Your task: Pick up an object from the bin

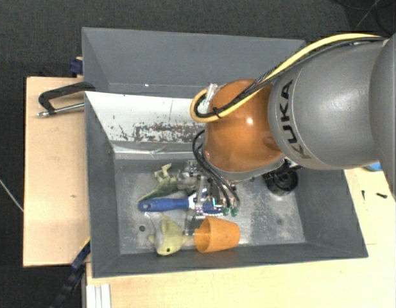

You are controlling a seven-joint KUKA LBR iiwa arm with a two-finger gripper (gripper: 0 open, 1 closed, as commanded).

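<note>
- I see the gripper [207,204] low over the floor of the grey metal bin [101,191], near its lower edge; I cannot tell whether it is open or closed.
- A smooth orange tapered cup [218,234] lies on its side just below it.
- To its left lie a flat blue-handled tool [160,204] and a lumpy pale yellow toy [167,237].

— What's lying on the grey bin's [278,220] floor?
— By the near wall, an orange cup [218,235] on its side, with a pale yellow lump [167,238] just beside it. Behind them are a blue-handled tool [160,205] and a greenish-white piece [165,178]. A black round thing [282,180] lies to the right.
</note>
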